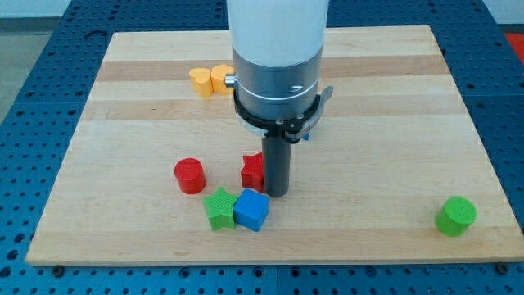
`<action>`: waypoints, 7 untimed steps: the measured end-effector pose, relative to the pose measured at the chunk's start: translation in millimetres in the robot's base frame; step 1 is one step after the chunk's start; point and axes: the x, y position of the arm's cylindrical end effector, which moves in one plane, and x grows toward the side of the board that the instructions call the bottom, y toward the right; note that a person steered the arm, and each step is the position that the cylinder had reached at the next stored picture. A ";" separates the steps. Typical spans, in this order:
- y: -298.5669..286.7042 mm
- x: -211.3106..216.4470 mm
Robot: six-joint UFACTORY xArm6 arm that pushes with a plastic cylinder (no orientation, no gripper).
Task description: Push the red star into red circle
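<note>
Beside the red star (253, 170), on its right and touching it, my tip (277, 195) rests on the board (368, 123); it is a bare rod with no jaws to spread or press. Left of the star, a short gap away, stands the red circle (189, 175), while the green star (219, 207) and blue cube (251, 210) sit just below the star and a green cylinder (455, 216) lies far to its right. A leftward push looks right, but off-centre contact could spin the star down into the green star or blue cube, dragging them along, or send it past the circle.
</note>
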 end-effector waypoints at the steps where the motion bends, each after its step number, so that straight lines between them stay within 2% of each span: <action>1: 27.9 -5.6; 2: 33.3 -21.2; 4: -46.2 -18.0; 5: -67.2 -18.0; 6: -39.7 -20.7; 7: 27.4 -27.6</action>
